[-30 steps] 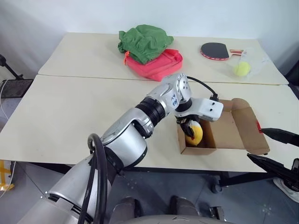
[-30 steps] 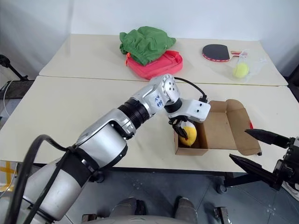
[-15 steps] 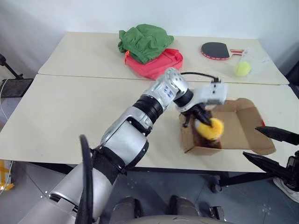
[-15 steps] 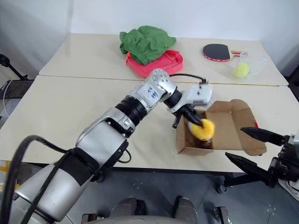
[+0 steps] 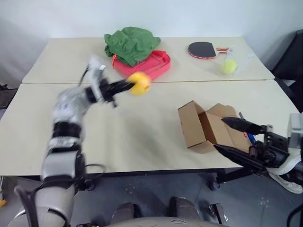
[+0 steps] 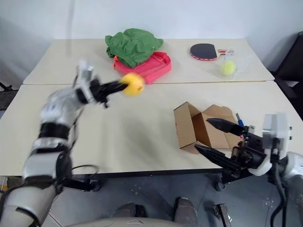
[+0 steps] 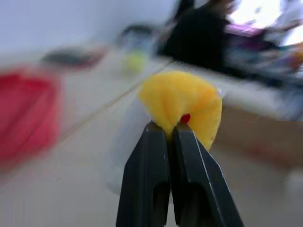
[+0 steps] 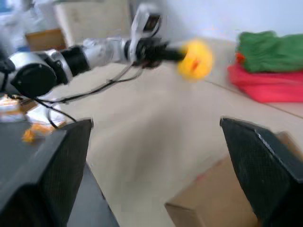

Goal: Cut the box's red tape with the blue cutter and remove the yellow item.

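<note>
My left gripper (image 5: 128,86) is shut on the yellow item (image 5: 138,83), a soft plush toy held in the air over the left half of the near table. The left wrist view shows its fingers (image 7: 151,161) pinched together on the yellow item (image 7: 182,101). The brown box (image 5: 203,127) stands open on the table at the right. A small patch of red tape (image 5: 245,135) shows on its right flap. A slim blue cutter (image 6: 238,119) lies just right of the box. My right gripper (image 5: 219,134) is open, level at the box's near right side, with nothing between its fingers.
On the far table lie a green cloth (image 5: 131,42) on a pinkish-red bag (image 5: 149,65), a table tennis paddle (image 5: 202,48) and a tennis ball in clear plastic (image 5: 229,66). A seam divides the two tables. The box stands close to the near table's front edge.
The left gripper closed on the yellow item, lifted it out of the box and swung it far to the left. The right gripper moved in toward the box. The camera view shifted.
</note>
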`<state>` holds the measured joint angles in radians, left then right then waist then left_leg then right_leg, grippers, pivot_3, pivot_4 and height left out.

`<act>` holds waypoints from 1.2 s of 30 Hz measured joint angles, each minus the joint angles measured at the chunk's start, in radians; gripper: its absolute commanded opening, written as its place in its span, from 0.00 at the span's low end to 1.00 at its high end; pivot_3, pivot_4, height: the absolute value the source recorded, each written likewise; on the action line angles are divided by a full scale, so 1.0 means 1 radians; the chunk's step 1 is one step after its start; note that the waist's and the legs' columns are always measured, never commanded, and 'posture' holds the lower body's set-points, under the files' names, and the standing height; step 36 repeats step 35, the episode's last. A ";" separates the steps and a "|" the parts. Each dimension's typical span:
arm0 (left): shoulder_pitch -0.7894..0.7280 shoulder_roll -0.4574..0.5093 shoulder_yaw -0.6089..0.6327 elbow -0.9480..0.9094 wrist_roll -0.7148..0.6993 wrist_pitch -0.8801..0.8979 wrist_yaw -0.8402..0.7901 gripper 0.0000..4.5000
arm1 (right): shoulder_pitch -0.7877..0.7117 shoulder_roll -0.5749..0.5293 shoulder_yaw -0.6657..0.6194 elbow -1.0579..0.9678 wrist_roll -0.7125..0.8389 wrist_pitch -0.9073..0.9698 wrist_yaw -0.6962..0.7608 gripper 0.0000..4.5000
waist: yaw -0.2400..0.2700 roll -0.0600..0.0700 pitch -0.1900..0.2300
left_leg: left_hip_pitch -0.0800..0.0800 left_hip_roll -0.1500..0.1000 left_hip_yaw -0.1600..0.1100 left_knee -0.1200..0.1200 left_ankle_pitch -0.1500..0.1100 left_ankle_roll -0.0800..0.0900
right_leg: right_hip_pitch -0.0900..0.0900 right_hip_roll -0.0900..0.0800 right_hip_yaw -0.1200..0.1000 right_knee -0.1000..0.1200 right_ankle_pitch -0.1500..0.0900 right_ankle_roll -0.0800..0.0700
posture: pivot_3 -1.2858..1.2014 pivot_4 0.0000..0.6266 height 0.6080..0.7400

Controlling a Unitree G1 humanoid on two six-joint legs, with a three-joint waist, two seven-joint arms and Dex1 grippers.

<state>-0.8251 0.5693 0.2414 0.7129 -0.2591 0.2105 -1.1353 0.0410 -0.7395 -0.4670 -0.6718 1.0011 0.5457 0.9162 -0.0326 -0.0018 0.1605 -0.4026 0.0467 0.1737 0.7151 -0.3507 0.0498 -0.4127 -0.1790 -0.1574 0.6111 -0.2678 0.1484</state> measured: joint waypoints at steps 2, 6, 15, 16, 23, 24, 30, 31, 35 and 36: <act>0.114 0.090 0.054 -0.027 0.001 -0.033 0.034 0.00 | -0.066 0.014 0.097 0.005 -0.057 -0.052 0.034 1.00 | 0.016 -0.005 0.003 | -0.002 0.000 -0.002 0.002 0.000 0.000 | 0.001 0.000 0.000 0.000 0.000 0.000 | 0.52 0.24 1.00; 0.230 0.169 0.099 -0.139 -0.028 -0.021 0.030 0.00 | -0.143 0.025 0.200 0.065 -0.115 -0.095 0.083 1.00 | 0.053 -0.008 0.003 | -0.002 -0.001 -0.006 0.004 -0.002 0.004 | 0.004 -0.004 0.001 -0.001 0.000 0.000 | 0.52 0.24 1.00; 0.307 0.174 0.071 -0.242 -0.061 0.060 0.032 0.57 | -0.164 0.034 0.242 0.230 -0.206 -0.175 0.146 1.00 | 0.040 -0.008 0.003 | -0.001 -0.002 0.000 0.001 -0.001 0.000 | 0.002 -0.001 -0.003 -0.001 0.000 0.000 | 0.52 0.24 1.00; 0.319 0.183 0.072 -0.255 -0.070 0.084 0.033 0.65 | -0.160 0.034 0.241 0.242 -0.212 -0.181 0.152 1.00 | 0.033 -0.008 0.003 | -0.001 -0.001 0.001 0.000 -0.001 -0.001 | 0.001 0.000 -0.003 -0.001 0.000 0.000 | 0.52 0.24 1.00; 0.494 0.316 0.183 -0.412 -0.158 0.169 0.000 0.89 | -0.107 0.038 0.202 0.289 -0.205 -0.200 0.194 1.00 | 0.001 -0.007 0.004 | 0.001 0.003 0.002 -0.002 -0.001 -0.005 | 0.000 0.003 -0.001 -0.001 -0.001 -0.002 | 0.52 0.24 1.00; 0.540 0.336 0.205 -0.436 -0.167 0.166 -0.013 0.89 | -0.100 0.032 0.193 0.290 -0.205 -0.202 0.208 1.00 | 0.001 -0.005 0.005 | 0.002 0.003 0.002 -0.002 -0.002 -0.005 | 0.000 0.003 -0.001 -0.001 -0.001 -0.002 | 0.52 0.24 1.00; 0.857 0.394 0.380 -0.479 -0.159 0.033 -0.070 0.89 | -0.019 -0.035 0.098 0.303 -0.214 -0.245 0.295 1.00 | 0.007 -0.002 0.007 | 0.002 0.004 0.003 -0.003 -0.003 -0.006 | 0.000 0.003 -0.001 -0.003 -0.003 -0.005 | 0.52 0.24 1.00; 0.895 0.391 0.405 -0.485 -0.158 0.011 -0.067 0.89 | -0.009 -0.043 0.085 0.309 -0.220 -0.259 0.308 1.00 | 0.009 -0.002 0.007 | 0.002 0.004 0.003 -0.002 -0.003 -0.006 | 0.000 0.003 -0.001 -0.003 -0.003 -0.006 | 0.52 0.24 1.00; 1.009 0.304 0.485 -0.618 -0.175 -0.011 -0.013 0.89 | 0.032 -0.070 0.044 0.361 -0.265 -0.315 0.367 1.00 | 0.016 -0.002 0.007 | 0.003 0.004 0.003 -0.001 -0.003 -0.006 | 0.001 0.002 0.000 -0.004 -0.003 -0.006 | 0.52 0.24 1.00; 1.009 0.304 0.485 -0.618 -0.175 -0.011 -0.013 0.89 | 0.032 -0.070 0.044 0.361 -0.265 -0.315 0.367 1.00 | 0.016 -0.002 0.007 | 0.003 0.004 0.003 -0.001 -0.003 -0.006 | 0.001 0.002 0.000 -0.004 -0.003 -0.006 | 0.52 0.24 1.00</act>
